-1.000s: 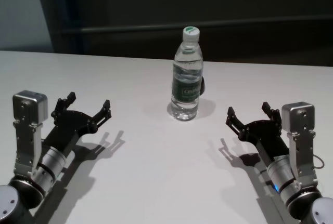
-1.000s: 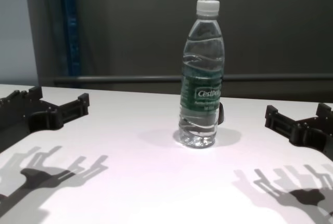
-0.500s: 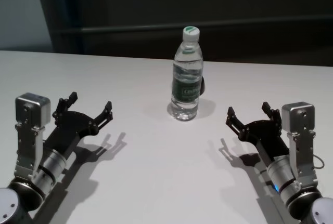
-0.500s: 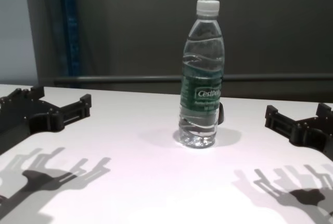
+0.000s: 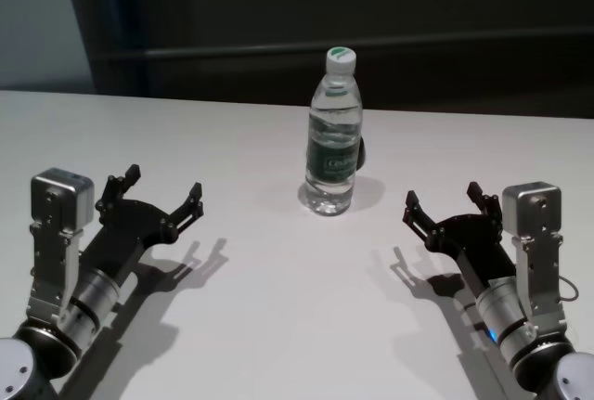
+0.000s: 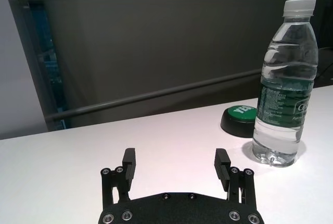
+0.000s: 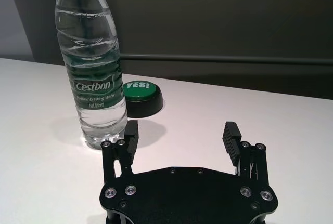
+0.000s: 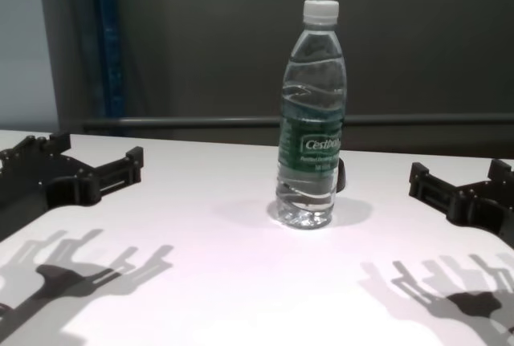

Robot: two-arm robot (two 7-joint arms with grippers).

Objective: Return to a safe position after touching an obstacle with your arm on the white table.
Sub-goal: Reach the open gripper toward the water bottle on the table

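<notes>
The obstacle, a tall clear water bottle [image 5: 334,133] with a white cap and dark green label, stands upright in the middle of the white table [image 5: 278,316]. It also shows in the chest view [image 8: 311,113], the left wrist view [image 6: 283,83] and the right wrist view [image 7: 93,63]. My left gripper [image 5: 162,193] is open and empty, low over the table to the bottle's left and apart from it; it also shows in the chest view [image 8: 92,161]. My right gripper [image 5: 448,200] is open and empty at the bottle's right, apart from it.
A small dark green dome-shaped button [image 7: 141,95] with white lettering sits on the table just behind the bottle; it also shows in the left wrist view [image 6: 240,121]. A dark wall with a rail runs behind the table's far edge.
My left arm has shifted slightly to the right and down in the head view, fingers still open. The bottle and the right arm have not moved.
</notes>
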